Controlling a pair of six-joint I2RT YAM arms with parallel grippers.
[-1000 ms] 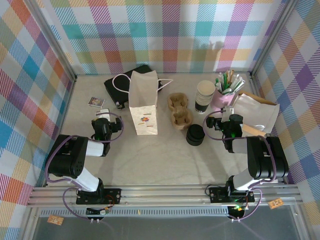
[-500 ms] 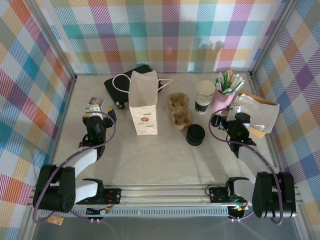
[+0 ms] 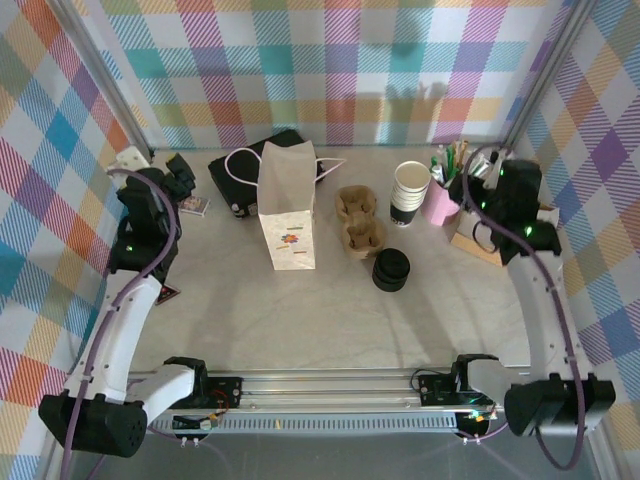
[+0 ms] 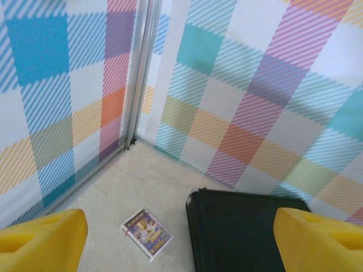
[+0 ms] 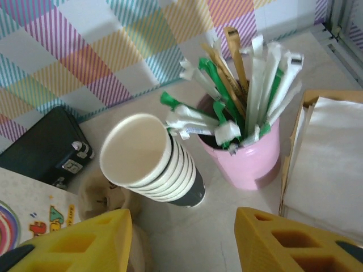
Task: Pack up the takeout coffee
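Observing from the near edge of the table point(image 3: 330, 320), I note that both arms have unfolded within the last second from a tucked posture near their bases and now reach toward the far corners. The left gripper point(image 3: 180, 172) has gone to the far-left corner, above the small card point(image 4: 146, 233) and beside the black case point(image 4: 238, 232); its yellow fingers stand wide apart with nothing between them. The right gripper point(image 3: 470, 186) has risen to the far right, above and just to the right of the pink cup point(image 5: 241, 158) of sticks and straws; its fingers have drawn closer than before yet remain apart and empty. The takeout coffee cup point(image 5: 150, 164) stands upright and untouched just beside the pink cup, several nested rims showing beneath its mouth. In the overhead view it point(image 3: 410, 190) sits right of the cup carrier point(image 3: 358, 220), with the black lids point(image 3: 391, 268) nearer and the paper bag point(image 3: 287, 205) well to the left. Judgement: packing has not begun; the right arm appears to be lining up on the cup, and the crowding straws risk being snagged.
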